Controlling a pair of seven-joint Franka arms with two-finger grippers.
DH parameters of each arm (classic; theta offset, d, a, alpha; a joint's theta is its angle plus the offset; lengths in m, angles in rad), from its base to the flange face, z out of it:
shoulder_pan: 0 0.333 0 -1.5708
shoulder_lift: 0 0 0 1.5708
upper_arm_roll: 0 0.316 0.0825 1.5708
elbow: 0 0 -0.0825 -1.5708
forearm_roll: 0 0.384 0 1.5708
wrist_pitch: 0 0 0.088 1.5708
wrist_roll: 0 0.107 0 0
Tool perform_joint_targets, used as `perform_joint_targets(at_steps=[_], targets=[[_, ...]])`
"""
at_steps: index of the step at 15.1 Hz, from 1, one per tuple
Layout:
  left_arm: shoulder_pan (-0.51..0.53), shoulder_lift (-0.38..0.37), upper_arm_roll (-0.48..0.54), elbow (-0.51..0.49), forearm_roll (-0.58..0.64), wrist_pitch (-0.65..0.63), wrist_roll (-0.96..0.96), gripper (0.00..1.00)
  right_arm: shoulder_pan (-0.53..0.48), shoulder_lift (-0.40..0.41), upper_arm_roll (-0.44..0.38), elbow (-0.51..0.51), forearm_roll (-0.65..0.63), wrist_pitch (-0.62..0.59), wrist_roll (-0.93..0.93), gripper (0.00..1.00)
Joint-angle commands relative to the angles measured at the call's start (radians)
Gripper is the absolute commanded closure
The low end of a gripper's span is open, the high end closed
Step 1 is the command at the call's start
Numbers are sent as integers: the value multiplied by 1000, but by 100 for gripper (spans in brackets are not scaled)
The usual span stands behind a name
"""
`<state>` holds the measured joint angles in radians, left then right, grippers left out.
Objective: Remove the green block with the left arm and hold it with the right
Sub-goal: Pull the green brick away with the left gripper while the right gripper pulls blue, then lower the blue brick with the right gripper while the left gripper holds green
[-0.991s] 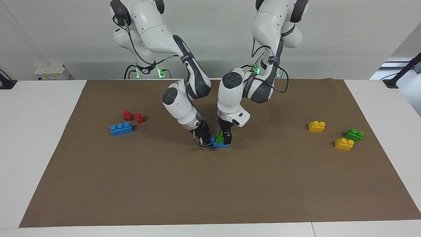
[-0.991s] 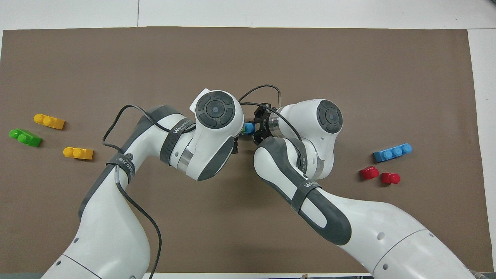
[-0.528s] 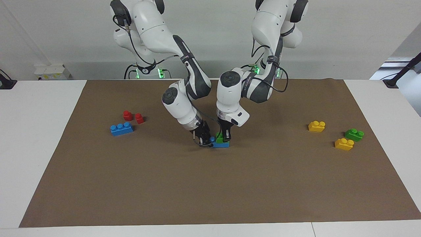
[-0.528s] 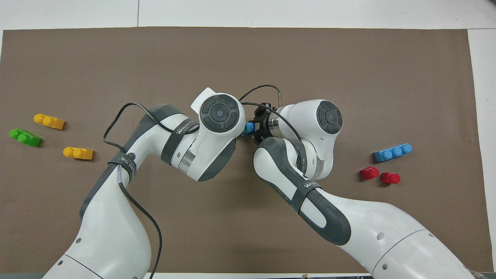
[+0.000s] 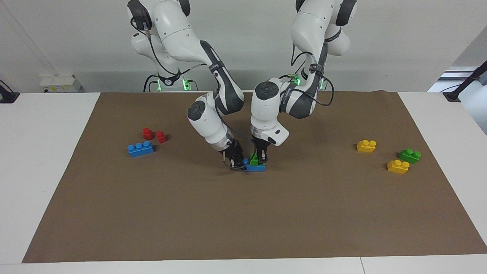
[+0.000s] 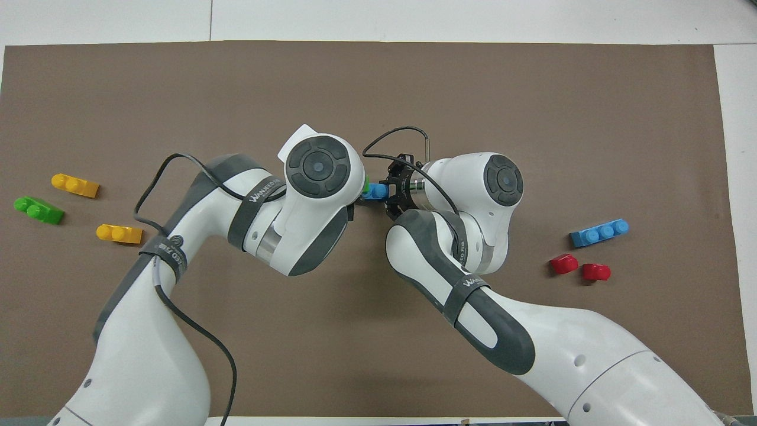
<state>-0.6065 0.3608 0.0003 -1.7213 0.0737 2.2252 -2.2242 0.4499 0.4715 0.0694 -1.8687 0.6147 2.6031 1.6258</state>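
The green block sits stacked on a blue brick in the middle of the brown mat. My left gripper comes down from above and is shut on the green block. My right gripper comes in at a slant and is shut on the blue brick's end toward the right arm. In the overhead view only a sliver of the green block and of the blue brick shows between the two wrists, and the left wrist hides the left gripper's fingers.
Two yellow bricks and a darker green brick lie toward the left arm's end. A long blue brick and two red pieces lie toward the right arm's end. The brown mat covers the table.
The left arm's wrist has swung a little toward its own end of the table and tilted. The green block stays on the blue brick, and the right gripper has held still.
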Motion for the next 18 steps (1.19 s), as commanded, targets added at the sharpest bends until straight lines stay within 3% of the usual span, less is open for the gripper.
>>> perform_joint_targets(at_steps=[1, 5, 9, 11, 15, 18], targets=[[56, -86, 1, -20, 3, -54, 17, 100, 4, 6, 0, -3, 30, 8, -6, 100], [120, -121, 1, -18, 3, -117, 119, 100, -13, 4, 0, 26, 28, -20, -9, 100], [241, -125, 1, -21, 2, -167, 361, 100, -81, -19, -14, 114, -28, -164, -50, 100], [295, -123, 1, -23, -3, -167, 475, 100, -204, -80, -13, 134, -70, -275, -148, 100], [384, -123, 1, -35, -20, -167, 740, 100, -409, -108, -19, 236, -76, -559, -347, 100], [456, -128, 1, -57, -40, -164, 932, 100, -526, -117, -20, 215, -79, -629, -443, 100]])
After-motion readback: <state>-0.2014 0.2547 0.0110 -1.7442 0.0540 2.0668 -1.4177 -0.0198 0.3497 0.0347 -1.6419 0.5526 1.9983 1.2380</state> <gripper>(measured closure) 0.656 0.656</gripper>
